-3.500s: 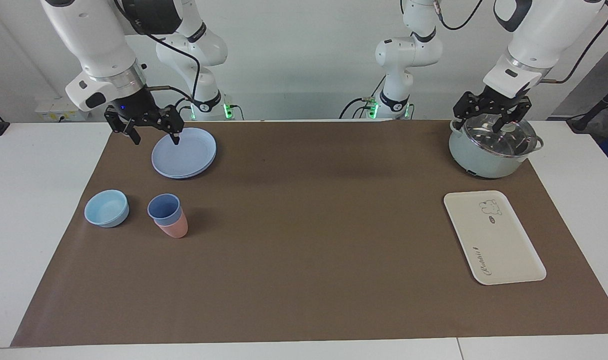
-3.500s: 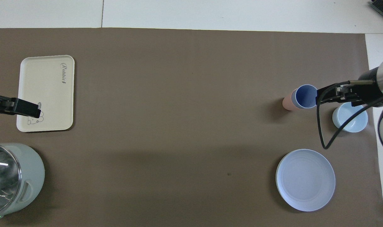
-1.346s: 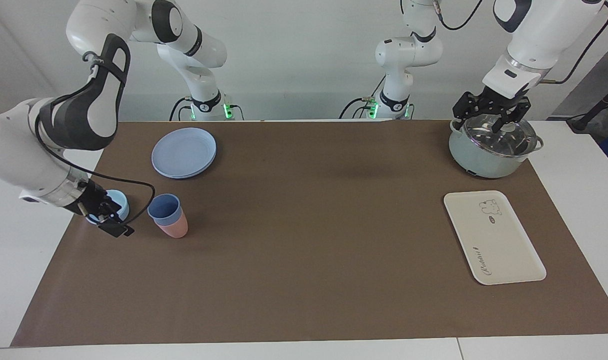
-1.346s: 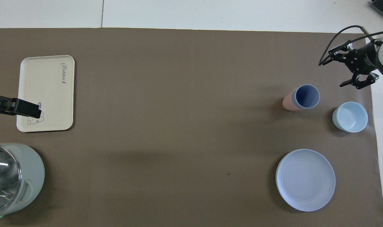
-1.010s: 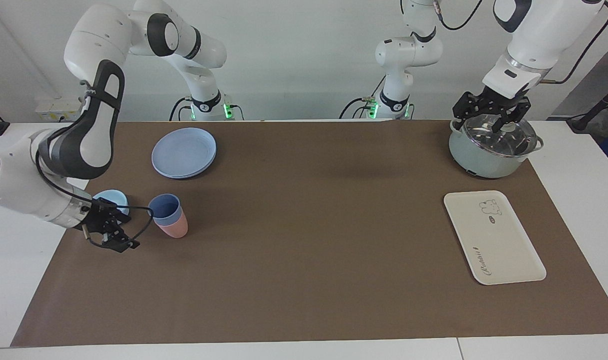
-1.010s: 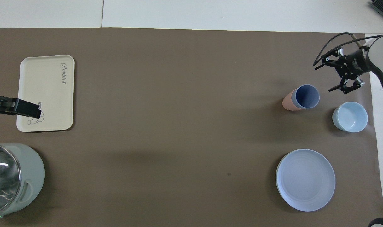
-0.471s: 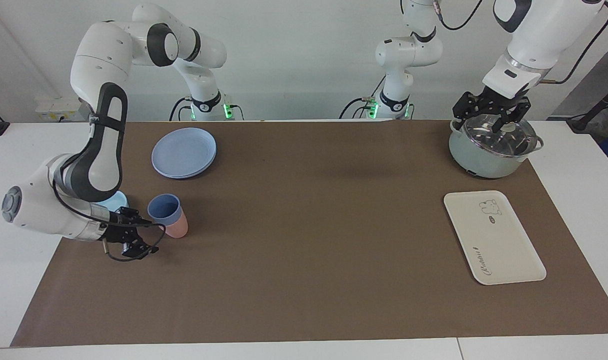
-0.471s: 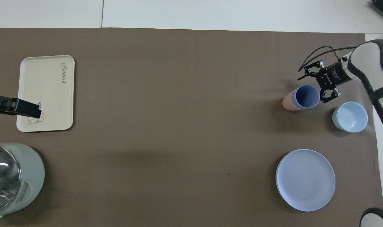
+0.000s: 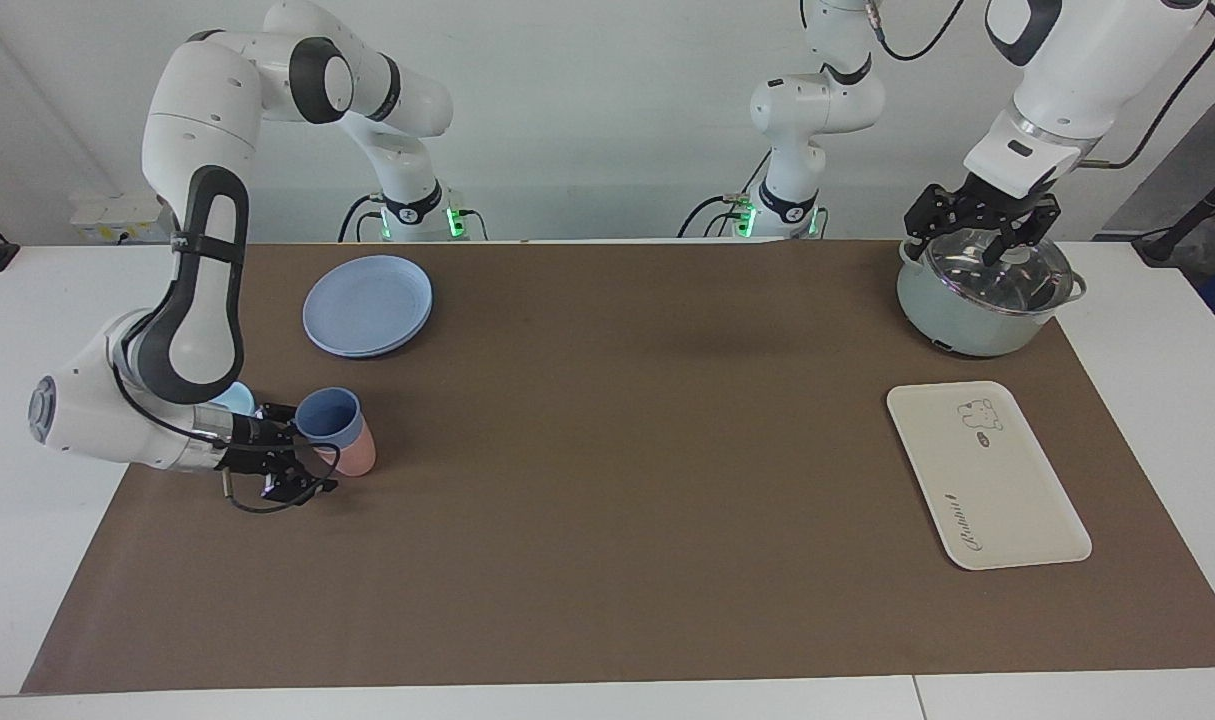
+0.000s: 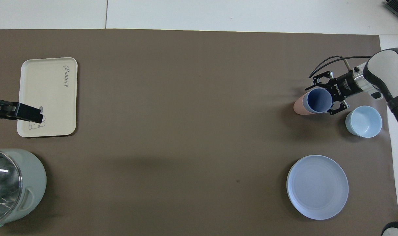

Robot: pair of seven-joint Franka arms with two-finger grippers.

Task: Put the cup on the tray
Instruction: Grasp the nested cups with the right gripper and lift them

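Observation:
The periwinkle-blue cup (image 9: pixel 327 418) stands upright on the brown mat toward the right arm's end, stacked in a salmon-pink tumbler (image 9: pixel 355 456). It also shows in the overhead view (image 10: pixel 318 100). My right gripper (image 9: pixel 301 452) is low at the cup, open, with one finger on each side of it (image 10: pixel 321 99). The cream tray (image 9: pixel 985 474) lies flat toward the left arm's end and also shows in the overhead view (image 10: pixel 48 95). My left gripper (image 9: pixel 979 228) waits open high above the tray.
A light-blue bowl (image 10: pixel 363 121) stands beside the cup, partly hidden by the right arm in the facing view. A round blue plate (image 9: pixel 368 304) lies nearer the robots. A pale green pot with a glass lid (image 9: pixel 987 296) stands nearer the robots than the tray.
My right arm swung down and brought its open gripper in around the blue cup. The left arm, cups and tray have not moved.

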